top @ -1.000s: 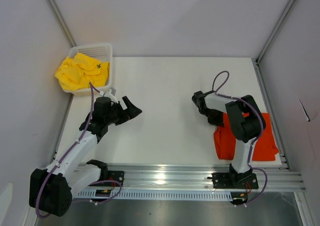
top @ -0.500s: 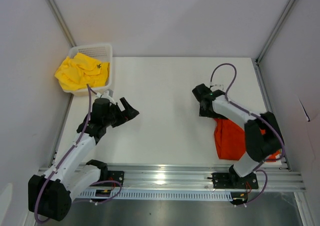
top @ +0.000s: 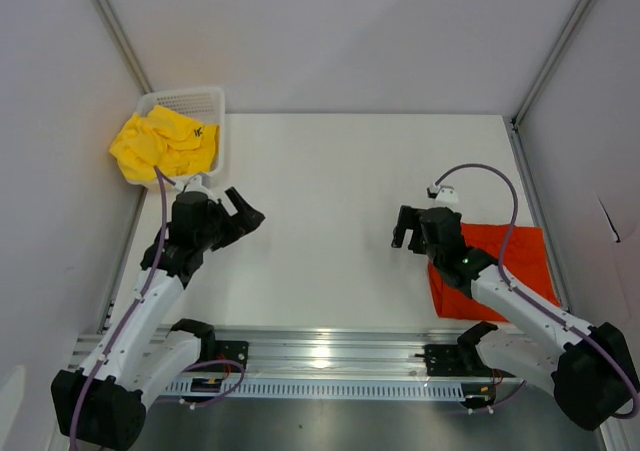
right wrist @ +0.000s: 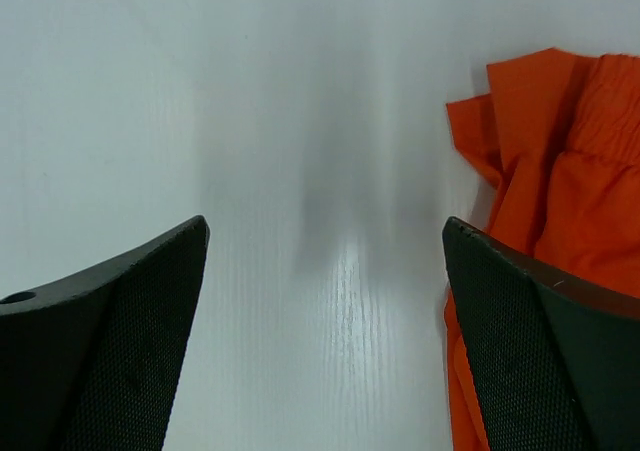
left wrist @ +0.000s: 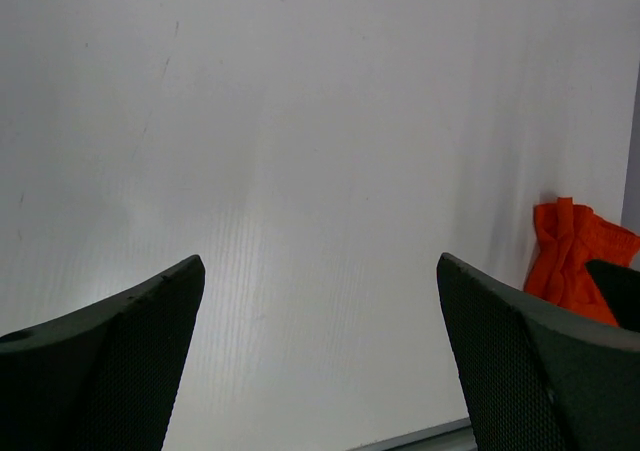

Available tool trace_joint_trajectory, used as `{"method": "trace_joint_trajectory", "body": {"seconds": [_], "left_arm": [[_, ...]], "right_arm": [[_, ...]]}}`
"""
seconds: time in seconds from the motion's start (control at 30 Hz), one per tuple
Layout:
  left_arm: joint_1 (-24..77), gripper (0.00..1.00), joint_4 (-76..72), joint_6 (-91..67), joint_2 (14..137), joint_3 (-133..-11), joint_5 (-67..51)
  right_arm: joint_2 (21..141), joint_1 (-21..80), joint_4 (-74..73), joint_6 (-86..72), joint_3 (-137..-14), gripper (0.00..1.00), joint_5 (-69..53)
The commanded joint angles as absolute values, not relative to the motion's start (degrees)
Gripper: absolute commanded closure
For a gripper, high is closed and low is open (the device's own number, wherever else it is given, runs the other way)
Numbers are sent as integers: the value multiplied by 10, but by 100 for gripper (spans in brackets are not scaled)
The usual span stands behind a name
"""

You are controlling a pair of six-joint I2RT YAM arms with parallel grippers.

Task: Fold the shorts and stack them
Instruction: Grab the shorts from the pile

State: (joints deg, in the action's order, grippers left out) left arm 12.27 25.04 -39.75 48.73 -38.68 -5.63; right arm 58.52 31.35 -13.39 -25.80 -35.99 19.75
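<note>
Two shorts lie well apart: on the table, the orange pair flat just right of the right gripper, the yellow pair heaped in the basket just beyond the left gripper; both grippers gape wide, holding nothing.

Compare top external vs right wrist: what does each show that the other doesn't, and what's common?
Only top external: the yellow shorts heaped in the white basket at the table's far left corner, and the left gripper, open and empty.
Only right wrist: close fabric detail of the orange shorts, including the ribbed waistband and the folds at their edge.
Both: the right gripper, open and holding nothing, over bare table just beside the orange shorts.
</note>
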Motion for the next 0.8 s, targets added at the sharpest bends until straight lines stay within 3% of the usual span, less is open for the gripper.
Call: {"method": "trace_joint_trajectory", "body": {"seconds": [0.0, 0.47, 0.77], "left_arm": [[107, 1, 260, -373, 484, -425, -28], [-58, 1, 332, -420, 604, -592, -56], [-134, 1, 316, -556, 719, -693, 23]], "right_arm": [[555, 326, 16, -225, -304, 1, 186], [544, 329, 97, -181, -231, 0, 98], [538, 337, 100, -182, -228, 1, 91]]}}
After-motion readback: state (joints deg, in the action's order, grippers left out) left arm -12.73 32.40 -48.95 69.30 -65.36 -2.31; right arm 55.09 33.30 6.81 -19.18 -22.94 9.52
